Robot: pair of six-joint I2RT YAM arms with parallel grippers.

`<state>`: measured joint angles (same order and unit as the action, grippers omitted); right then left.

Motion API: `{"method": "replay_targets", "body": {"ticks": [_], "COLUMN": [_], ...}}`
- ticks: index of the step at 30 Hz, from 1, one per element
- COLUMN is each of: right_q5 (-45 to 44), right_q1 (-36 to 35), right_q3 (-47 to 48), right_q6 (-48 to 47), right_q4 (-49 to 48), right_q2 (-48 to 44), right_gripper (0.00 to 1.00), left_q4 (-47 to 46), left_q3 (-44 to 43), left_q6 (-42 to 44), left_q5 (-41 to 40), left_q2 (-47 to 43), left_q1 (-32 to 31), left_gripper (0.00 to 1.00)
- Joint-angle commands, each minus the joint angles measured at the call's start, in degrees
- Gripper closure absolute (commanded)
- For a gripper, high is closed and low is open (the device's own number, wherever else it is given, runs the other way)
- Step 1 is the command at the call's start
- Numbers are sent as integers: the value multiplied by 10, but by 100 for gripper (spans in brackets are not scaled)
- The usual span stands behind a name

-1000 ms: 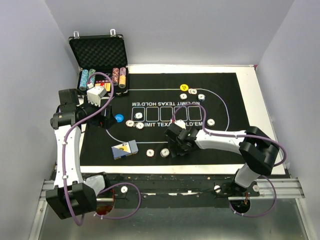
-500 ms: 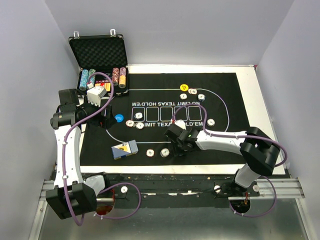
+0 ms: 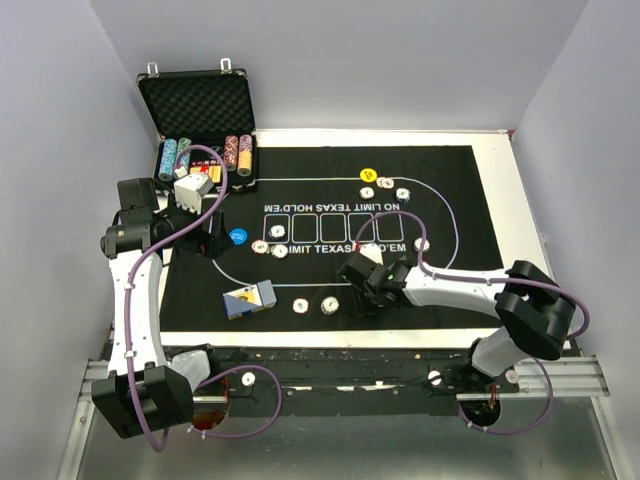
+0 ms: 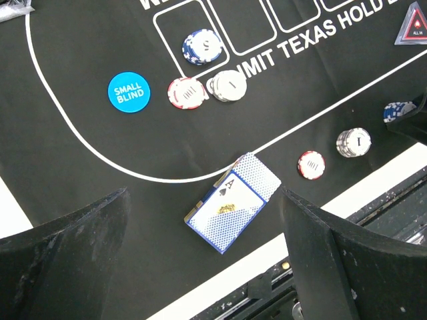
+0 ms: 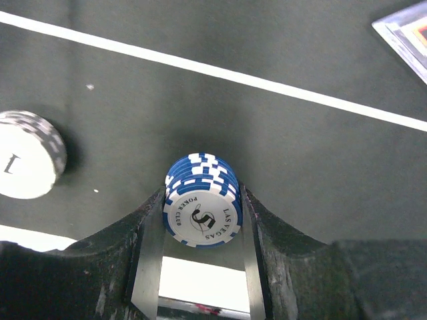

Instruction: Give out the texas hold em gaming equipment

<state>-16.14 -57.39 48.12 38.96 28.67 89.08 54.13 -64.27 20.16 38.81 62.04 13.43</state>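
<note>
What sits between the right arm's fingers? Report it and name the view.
A short stack of blue-and-white poker chips, touched on both sides by the fingers. The right wrist view shows it.

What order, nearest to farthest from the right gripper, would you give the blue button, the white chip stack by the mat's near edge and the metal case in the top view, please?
1. white chip stack, just left of the right gripper, which holds the blue chip stack.
2. blue button, farther left on the mat.
3. metal case, far-left corner.
</note>
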Motion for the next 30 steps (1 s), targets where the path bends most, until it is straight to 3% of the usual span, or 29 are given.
{"method": "replay_targets", "body": {"ticks": [1,6,14,24,30], "right_q5": [-48,-75,-74,-64,-62], "right_q1": [0,32,155,263,288], "right_q3": [-9,-6,25,116,159], "right_q6": [11,4,-57,-129,-139], "right_q4": [56,82,88,23,-2], "right_q2": [-25,-51,-103,-8,64], "right_gripper": [71,72,74,76,77], "left_q4": [9,12,13,12,12], "left_q3": [-23,-29,-32,-26,-20], "left_q6": [8,8,9,12,19], "left_q5": [5,6,7,1,-3], "left_q2": [-1,0,2,-6,-10], "left_q1": [4,4,5,5,5], "left_gripper": [1,1,1,1,1]}}
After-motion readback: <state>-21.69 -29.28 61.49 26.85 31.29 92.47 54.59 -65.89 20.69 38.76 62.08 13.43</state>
